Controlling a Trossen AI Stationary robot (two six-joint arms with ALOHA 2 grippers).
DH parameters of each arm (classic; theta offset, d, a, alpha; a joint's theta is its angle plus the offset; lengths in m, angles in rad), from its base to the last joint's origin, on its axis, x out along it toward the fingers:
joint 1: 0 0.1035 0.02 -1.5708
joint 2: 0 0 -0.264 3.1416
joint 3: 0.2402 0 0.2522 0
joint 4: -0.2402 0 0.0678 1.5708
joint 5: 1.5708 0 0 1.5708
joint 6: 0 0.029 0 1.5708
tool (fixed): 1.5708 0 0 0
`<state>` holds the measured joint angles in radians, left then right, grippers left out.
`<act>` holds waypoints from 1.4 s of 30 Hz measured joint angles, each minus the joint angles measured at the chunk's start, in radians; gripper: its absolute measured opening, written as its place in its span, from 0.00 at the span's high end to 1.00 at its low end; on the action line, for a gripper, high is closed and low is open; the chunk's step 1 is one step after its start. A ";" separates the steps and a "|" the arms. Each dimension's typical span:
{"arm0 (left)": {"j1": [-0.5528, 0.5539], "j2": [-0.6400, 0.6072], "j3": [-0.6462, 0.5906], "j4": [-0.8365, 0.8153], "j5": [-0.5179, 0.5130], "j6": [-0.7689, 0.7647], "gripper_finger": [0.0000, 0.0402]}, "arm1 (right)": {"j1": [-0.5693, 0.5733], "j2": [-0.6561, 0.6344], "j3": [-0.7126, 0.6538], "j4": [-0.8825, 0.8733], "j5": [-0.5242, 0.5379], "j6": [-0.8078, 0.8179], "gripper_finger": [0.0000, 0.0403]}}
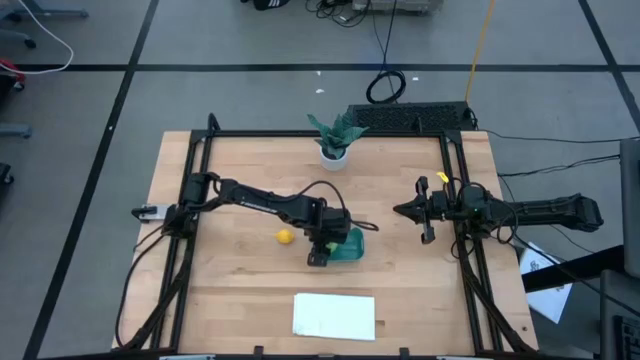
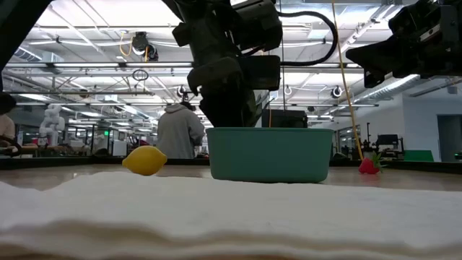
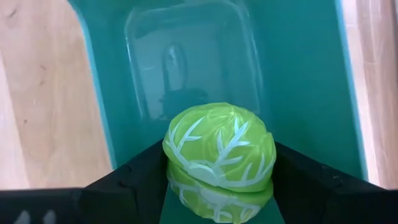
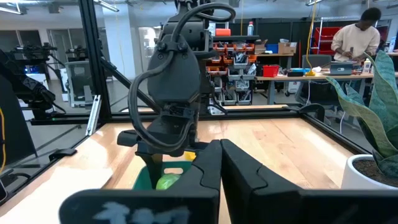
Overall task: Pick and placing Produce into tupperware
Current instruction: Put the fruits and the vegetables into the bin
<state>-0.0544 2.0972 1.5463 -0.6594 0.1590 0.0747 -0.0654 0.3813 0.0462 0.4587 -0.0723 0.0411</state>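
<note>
Green produce point(image 3: 219, 155) over teal tupperware point(image 3: 298, 93)

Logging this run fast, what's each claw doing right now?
Left claw: closed on the green piece, over the tub.
Right claw: closed, empty, waiting at the table's right side.

Colours and patterns on the pale wooden table point(image 1: 230, 270)

The tupperware point(image 2: 268, 153) was teal-blue; the round produce piece point(image 3: 219, 152) was light green with white branching veins; the lemon point(image 2: 145, 160) was yellow, the small piece point(image 2: 369, 166) red, the sheet point(image 1: 334, 316) white.
</note>
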 joint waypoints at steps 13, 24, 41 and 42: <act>0.000 0.045 0.002 0.007 0.055 0.039 0.32 | 0.000 0.008 0.000 0.000 0.000 0.000 1.00; 0.000 0.045 0.003 0.009 0.052 0.047 0.22 | 0.000 0.015 0.000 0.000 0.000 0.000 1.00; -0.002 0.047 0.188 -0.168 -0.135 0.081 0.22 | 0.000 0.015 0.000 0.001 0.000 0.000 1.00; -0.002 0.047 0.200 -0.171 -0.144 0.081 0.22 | 0.000 0.015 0.000 0.000 0.000 0.000 1.00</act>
<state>-0.0564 2.1440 1.7459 -0.8301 0.0153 0.1553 -0.0656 0.3965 0.0461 0.4591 -0.0723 0.0414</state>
